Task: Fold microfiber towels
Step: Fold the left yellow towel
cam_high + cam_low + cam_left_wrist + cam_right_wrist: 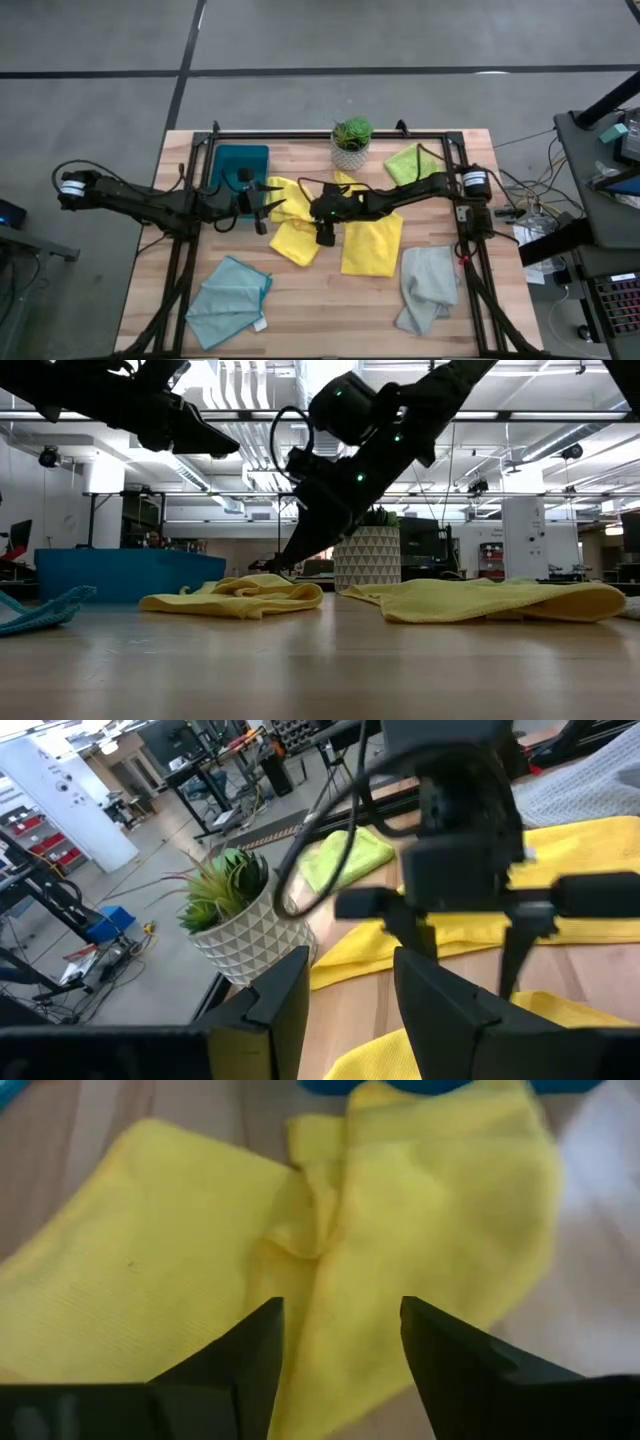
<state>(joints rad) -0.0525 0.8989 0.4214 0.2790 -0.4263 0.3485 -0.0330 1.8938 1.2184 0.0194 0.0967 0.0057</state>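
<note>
**Right gripper loose over the crumpled yellow towel, mid-table**

I'm looking down on the wooden table (pixel 330 300) and my right gripper (pixel 318 212) sits just above the crumpled yellow towel (pixel 292 218) near the middle. From the right wrist view, its two dark fingers (pixel 245 1370) stand apart with nothing between them, only yellow cloth below. So the jaws are released, holding nothing.

That towel is bunched, with a ridge of folds down its middle. Its long axis runs from the far side toward the near side, slightly slanting, and its near corner points at the near edge of the table.

My left gripper (pixel 268 205) hovers just left of the same towel, in front of the dark teal tray (pixel 240 160). In the left wrist view its fingers (pixel 275 1010) are parted with a gap and no cloth in them.

The second yellow towel (pixel 372 243) lies flatter, just right of the first one, its long side running far to near. The lime green towel (pixel 415 162) is at the far right, beside the potted plant (pixel 351 142). The pale grey towel (pixel 427 288) lies rumpled at the near right, stretched far to near. The light teal towel (pixel 228 302) sits near left, turned diamond-wise, a white tag (pixel 260 324) at its near corner.
</note>
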